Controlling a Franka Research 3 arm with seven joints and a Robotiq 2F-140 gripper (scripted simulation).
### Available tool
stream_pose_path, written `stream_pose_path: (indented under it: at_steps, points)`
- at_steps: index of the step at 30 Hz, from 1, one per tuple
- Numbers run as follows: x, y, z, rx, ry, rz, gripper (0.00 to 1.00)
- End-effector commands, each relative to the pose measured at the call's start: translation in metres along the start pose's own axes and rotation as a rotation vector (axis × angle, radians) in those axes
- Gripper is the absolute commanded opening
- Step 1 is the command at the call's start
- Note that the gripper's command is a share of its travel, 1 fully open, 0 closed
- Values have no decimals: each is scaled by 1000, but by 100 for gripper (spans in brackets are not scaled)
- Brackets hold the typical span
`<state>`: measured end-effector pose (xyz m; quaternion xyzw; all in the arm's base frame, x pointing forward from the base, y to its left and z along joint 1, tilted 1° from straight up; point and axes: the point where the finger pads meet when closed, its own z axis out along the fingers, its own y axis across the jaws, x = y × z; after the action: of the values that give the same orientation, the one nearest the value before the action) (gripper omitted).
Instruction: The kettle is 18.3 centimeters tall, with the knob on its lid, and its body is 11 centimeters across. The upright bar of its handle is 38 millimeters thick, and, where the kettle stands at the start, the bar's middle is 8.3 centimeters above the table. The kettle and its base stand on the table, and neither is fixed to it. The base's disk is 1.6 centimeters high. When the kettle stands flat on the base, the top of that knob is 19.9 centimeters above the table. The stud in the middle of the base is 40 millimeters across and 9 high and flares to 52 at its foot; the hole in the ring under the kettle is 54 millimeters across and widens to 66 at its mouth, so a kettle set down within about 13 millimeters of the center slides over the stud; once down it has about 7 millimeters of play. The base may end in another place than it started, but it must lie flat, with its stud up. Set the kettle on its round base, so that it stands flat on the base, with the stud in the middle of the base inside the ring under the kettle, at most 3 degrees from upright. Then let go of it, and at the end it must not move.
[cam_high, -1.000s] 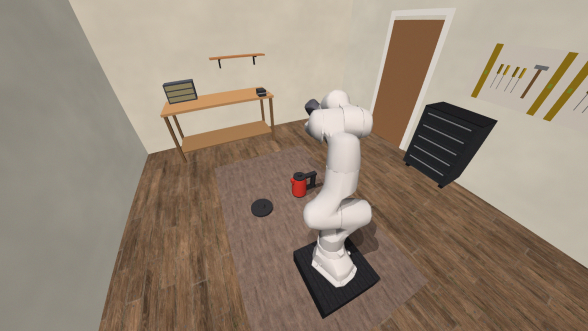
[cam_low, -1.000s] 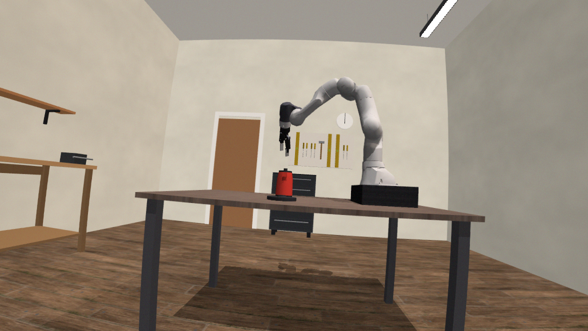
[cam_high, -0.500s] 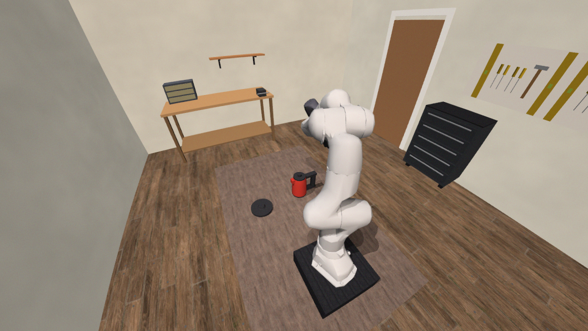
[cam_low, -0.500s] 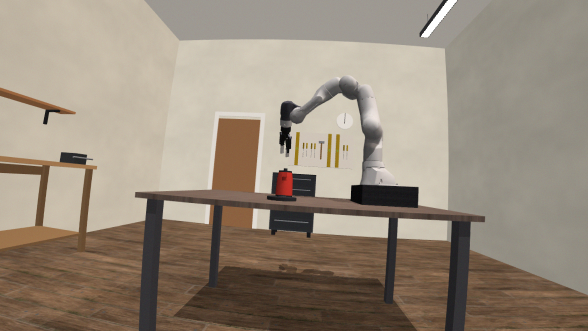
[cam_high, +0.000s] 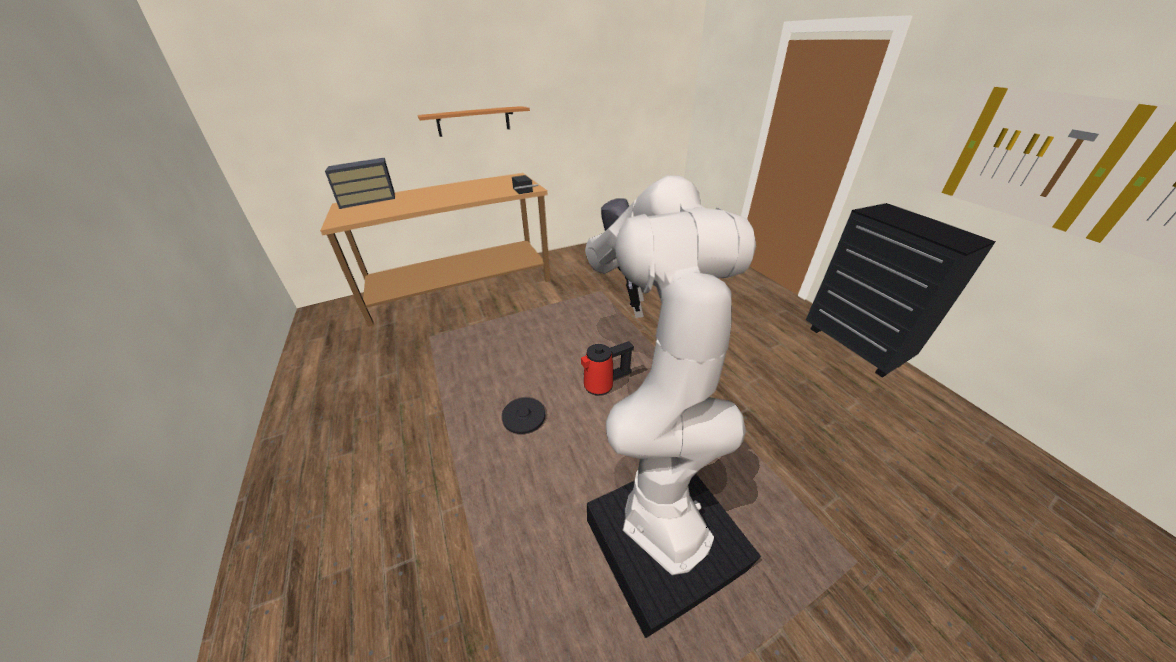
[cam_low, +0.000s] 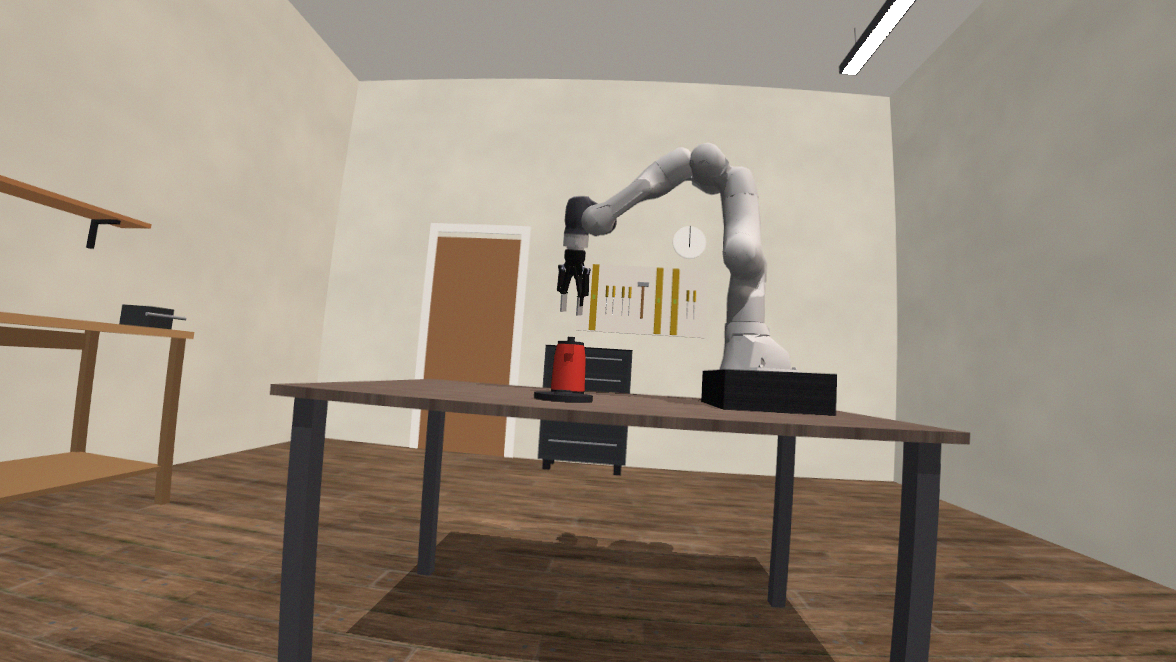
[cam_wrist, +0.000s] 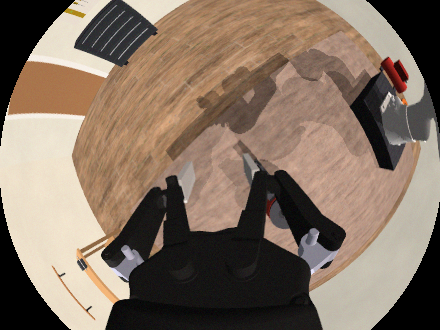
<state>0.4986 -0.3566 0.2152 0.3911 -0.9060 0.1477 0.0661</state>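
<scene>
Top view: the red kettle with a black handle (cam_high: 598, 369) stands at frame centre on the brown worktop (cam_high: 493, 509); the flat black round base (cam_high: 523, 415) lies apart, lower left.

Exterior view: the black end effector (cam_low: 571, 304) hangs above the kettle, centre frame, about half open and empty. This looks like the approach; next it must descend onto the handle bar.

Wrist view: kettle partly hidden behind fingers.
</scene>
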Motion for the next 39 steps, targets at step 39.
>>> stream_pose_path:
  at_steps: [39]
  points:
    - [-69, 73, -22, -119, -296, -621, 47]
